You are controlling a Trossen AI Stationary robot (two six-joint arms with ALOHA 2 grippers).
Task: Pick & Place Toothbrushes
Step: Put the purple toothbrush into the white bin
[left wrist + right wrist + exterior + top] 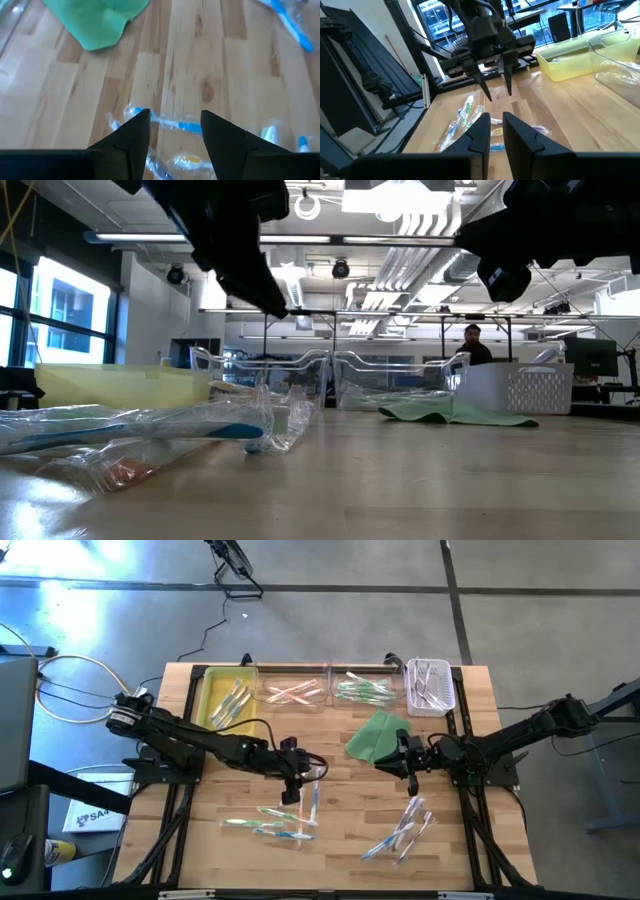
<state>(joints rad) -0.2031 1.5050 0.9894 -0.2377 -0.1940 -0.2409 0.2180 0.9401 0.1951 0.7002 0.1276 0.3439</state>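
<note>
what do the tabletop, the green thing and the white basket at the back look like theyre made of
Tabletop: wood, probably butcher-block, with plank seams, grain and knots under a smooth, faintly shiny finish. Green thing: soft matte cloth, lying folded and rumpled with limp edges. White basket: likely rigid moulded plastic, with perforated lattice walls; toothbrushes lie in it.

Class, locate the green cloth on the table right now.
In the high view the green cloth lies right of centre, just below the clear bin of green toothbrushes, beside the right gripper.
</note>
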